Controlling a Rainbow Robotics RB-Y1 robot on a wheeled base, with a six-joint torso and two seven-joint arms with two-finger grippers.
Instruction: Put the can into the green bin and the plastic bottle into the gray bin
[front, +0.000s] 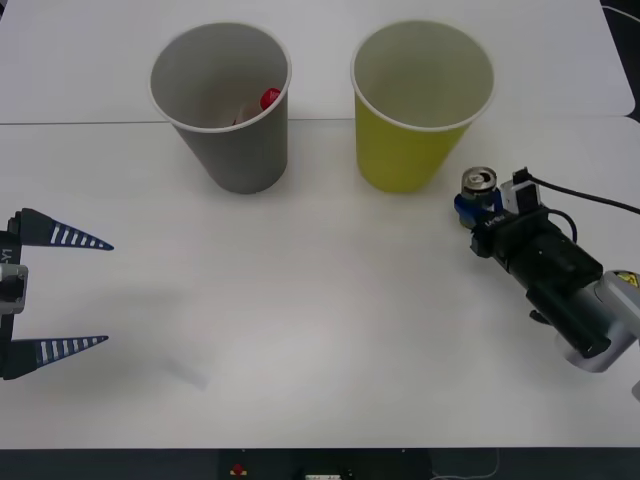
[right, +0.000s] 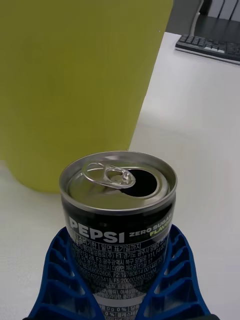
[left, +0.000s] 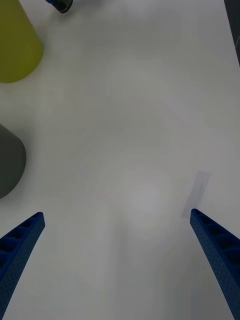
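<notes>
Can: the can (right: 118, 200) stands upright on the white table (front: 320, 330), just beside the base of the green bin (front: 420, 100) on the robot's right; its tab end is up and already open (the label reads PEPSI ZERO SUGAR).
Right gripper: the right gripper (right: 120, 280) has its blue ribbed fingers (right: 60, 280) closed against both sides of the can, low on its body.
Green bin: upright a little right of the middle of the table, apparently with nothing inside, though its floor is hard to see.
Gray bin: the gray bin (front: 222, 105) stands upright to the left of the green one, well apart from it.
Plastic bottle: the plastic bottle (front: 268, 99) lies inside the gray bin, its red cap against the inner wall.
Left gripper: the left gripper (front: 60, 290) hovers at the table's left edge, fingers spread wide, holding nothing.
</notes>
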